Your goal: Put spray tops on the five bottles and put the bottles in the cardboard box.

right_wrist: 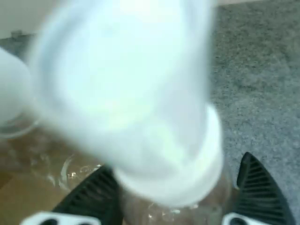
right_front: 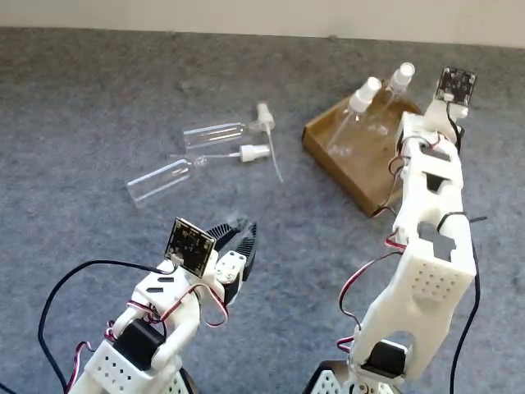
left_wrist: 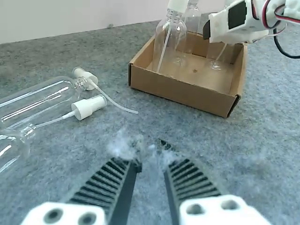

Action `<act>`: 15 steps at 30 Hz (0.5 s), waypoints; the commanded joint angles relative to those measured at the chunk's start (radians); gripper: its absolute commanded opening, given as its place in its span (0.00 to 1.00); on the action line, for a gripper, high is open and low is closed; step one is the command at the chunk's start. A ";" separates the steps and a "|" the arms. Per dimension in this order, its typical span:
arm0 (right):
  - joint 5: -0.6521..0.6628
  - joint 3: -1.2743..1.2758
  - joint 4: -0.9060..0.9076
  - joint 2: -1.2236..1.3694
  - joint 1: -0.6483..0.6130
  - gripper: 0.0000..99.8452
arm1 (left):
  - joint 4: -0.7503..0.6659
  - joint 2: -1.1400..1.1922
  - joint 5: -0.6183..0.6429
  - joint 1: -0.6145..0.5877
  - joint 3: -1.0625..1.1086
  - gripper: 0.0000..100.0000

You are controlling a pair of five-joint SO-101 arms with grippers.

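Boxed bottle (right_wrist: 140,103), spray top on, stands in the cardboard box (left_wrist: 183,91) w/ the right tool (right_wrist: 176,168) around it. Can't tell if the tool is clamped on it or already slack.

Risks (judgement):
- Two more capped bottles (left_wrist: 171,37) stand just beside the right tool in the same box. The box wall is low vs. the bottle height, so a skewed pull-out or a snag on the spray top could tip one, poss. all three.
- If the right tool grips and lifts, the bottle comes back out of the box.
- Bare bottle (left_wrist: 11,143) lies on its side on the surface (left_wrist: 262,140), ahead of the left tool and off to one side. It's round and clear, so prob. rolls or slips when pinched.
- Loose spray top (left_wrist: 89,107) lies near the bare bottle's neck. Its dip tube is long and thin, so it could bend or miss the neck on insertion.
- Second lying bare bottle (left_wrist: 37,98) is just beyond the loose top and easy to nudge.

Left tool (left_wrist: 149,154): jaws shut, holding nothing and touching no bottle. Lint (left_wrist: 124,143) clings to its tips, which may cut grip.
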 commanded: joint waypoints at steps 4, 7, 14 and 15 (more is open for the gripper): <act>0.003 -0.234 0.211 -0.071 -0.015 0.30 | 0.002 -0.004 -0.014 -0.010 0.019 0.01; 0.003 -0.280 0.257 -0.070 -0.013 0.30 | 0.002 -0.004 -0.014 -0.010 0.019 0.01; 0.008 -0.375 0.315 -0.077 -0.013 0.30 | 0.002 -0.004 -0.014 -0.010 0.019 0.01; 0.005 -0.417 0.360 -0.077 -0.013 0.30 | 0.002 -0.004 -0.014 -0.010 0.019 0.01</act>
